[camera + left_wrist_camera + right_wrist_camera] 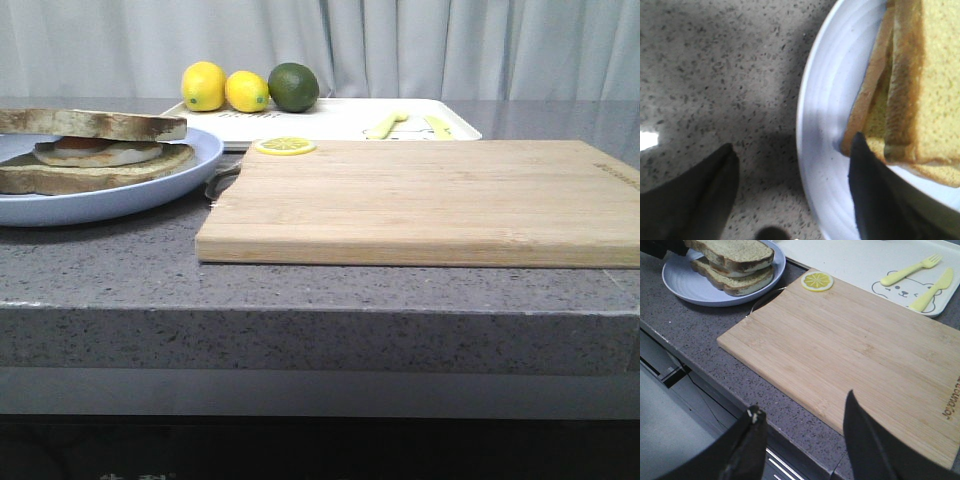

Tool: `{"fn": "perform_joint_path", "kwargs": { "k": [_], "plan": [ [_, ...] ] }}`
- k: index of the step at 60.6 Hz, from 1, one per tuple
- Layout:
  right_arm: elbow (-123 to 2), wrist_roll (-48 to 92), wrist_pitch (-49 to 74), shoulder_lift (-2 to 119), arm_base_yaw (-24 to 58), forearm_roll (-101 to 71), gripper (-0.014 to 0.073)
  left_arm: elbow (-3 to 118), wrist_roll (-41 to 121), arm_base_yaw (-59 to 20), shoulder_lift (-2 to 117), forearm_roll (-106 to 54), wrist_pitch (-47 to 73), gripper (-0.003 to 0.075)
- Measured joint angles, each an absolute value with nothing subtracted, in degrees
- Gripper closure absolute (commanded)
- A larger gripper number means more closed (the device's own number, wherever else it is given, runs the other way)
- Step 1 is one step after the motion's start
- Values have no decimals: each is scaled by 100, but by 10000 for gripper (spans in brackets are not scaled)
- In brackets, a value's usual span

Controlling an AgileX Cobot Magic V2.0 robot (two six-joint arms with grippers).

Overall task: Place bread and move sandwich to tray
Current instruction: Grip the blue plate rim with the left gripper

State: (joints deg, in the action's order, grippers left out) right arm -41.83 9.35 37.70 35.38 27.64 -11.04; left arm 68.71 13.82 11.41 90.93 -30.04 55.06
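Observation:
The bread [95, 123] lies as the top slice on the sandwich [100, 165], whose fried egg [95, 150] shows between the two slices. The stack rests on the pale blue plate [185, 172] at the left of the counter. The white tray [340, 118] is at the back. My left gripper [793, 141] is open and straddles the plate's rim [812, 115]. One of its fingers is over the counter and the other is beside the bread's corner [900, 100]. My right gripper [803, 402] is open and empty over the counter's front edge, near the cutting board [850, 345].
A wooden cutting board [420, 200] fills the middle, with a lemon slice [284, 146] on its far left corner. On the tray are two lemons [225, 88], a lime [293, 87] and a yellow fork [910, 270] and knife [932, 289].

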Motion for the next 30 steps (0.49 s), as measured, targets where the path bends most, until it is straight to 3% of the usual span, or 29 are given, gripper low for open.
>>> {"fn": "perform_joint_path", "kwargs": {
  "k": [12,30],
  "plan": [
    [-4183,935,3770,3538,2764,-1104,212,6871,1410,1141,9193,-3102,5435,453],
    [-4183,935,3770,3538,2764,-1104,212,6884,1410,1141,9526,-3361,5385,459]
  ]
}}
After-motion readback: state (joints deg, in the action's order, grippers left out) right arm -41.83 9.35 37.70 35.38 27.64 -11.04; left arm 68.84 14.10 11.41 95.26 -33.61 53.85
